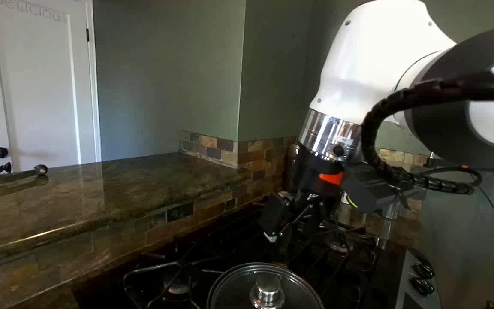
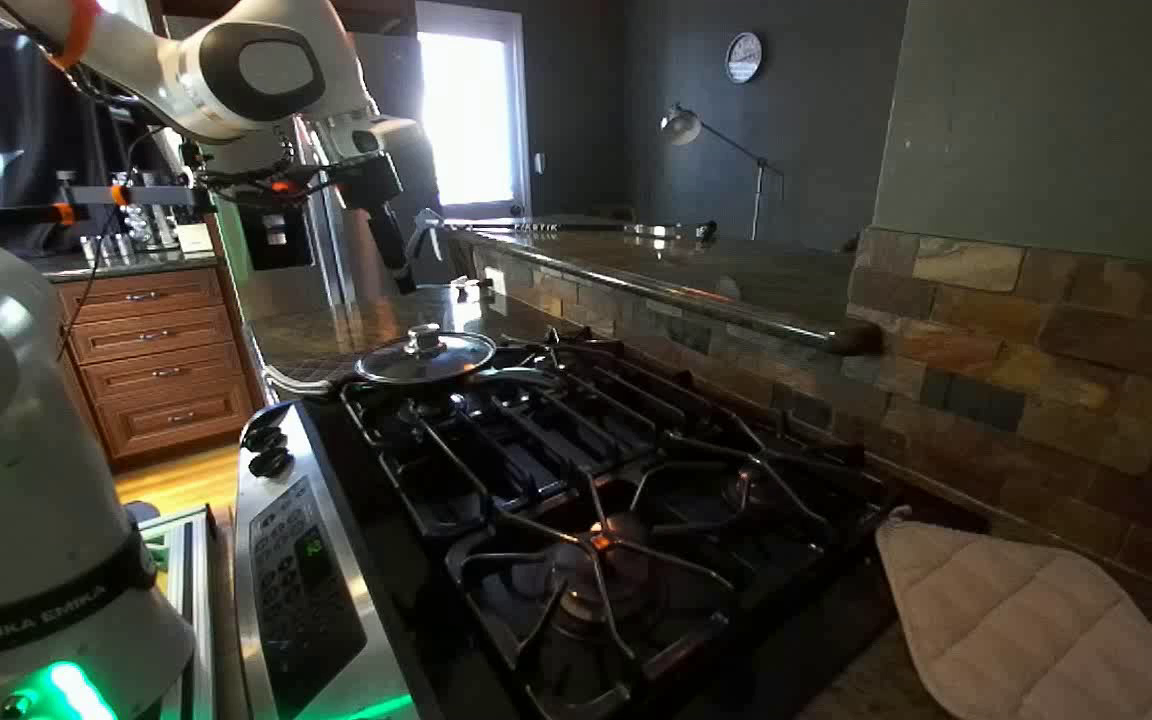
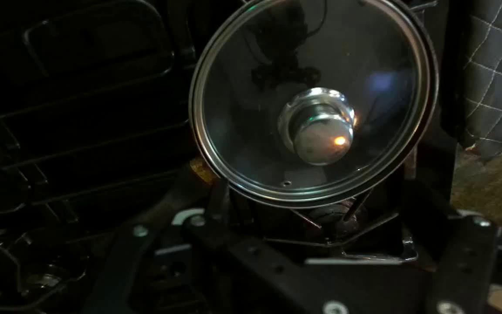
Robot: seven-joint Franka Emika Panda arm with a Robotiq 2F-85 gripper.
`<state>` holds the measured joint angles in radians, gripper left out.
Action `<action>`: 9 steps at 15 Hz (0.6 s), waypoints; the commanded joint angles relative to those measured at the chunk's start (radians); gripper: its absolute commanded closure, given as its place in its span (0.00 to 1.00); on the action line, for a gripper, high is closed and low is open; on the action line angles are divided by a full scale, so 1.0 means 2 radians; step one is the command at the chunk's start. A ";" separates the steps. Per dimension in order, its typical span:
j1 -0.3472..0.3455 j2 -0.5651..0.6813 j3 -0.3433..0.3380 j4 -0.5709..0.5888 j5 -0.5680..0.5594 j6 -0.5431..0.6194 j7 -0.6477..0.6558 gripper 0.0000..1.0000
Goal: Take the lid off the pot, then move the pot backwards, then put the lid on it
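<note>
At the wrist view's upper centre, the lid (image 3: 320, 72) may slip if the gripper (image 3: 320, 196), spread wide, grasps the knob (image 3: 323, 138) off-centre.

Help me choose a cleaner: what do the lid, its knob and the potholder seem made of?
Lid: probably glossy glass; its smooth surface throws reflections.
Knob: likely polished metal, silvery with bright highlights.
Potholder: apparently matte cloth, judging by its quilted look; fibre unclear.

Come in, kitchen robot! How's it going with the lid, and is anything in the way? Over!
Fingers open, holding nothing. Lid untouched, knob facing up. Nothing seen covering the knob.
</note>
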<state>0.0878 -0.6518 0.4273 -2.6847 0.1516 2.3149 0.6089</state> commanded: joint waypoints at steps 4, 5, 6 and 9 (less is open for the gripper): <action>0.013 0.009 -0.011 0.002 -0.005 -0.003 0.005 0.00; 0.013 0.012 -0.012 0.003 -0.003 -0.005 0.008 0.00; 0.014 0.019 -0.015 0.006 -0.001 -0.011 0.007 0.00; 0.015 0.037 -0.015 0.010 -0.001 -0.013 0.008 0.00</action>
<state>0.0963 -0.6255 0.4124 -2.6838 0.1483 2.3134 0.6089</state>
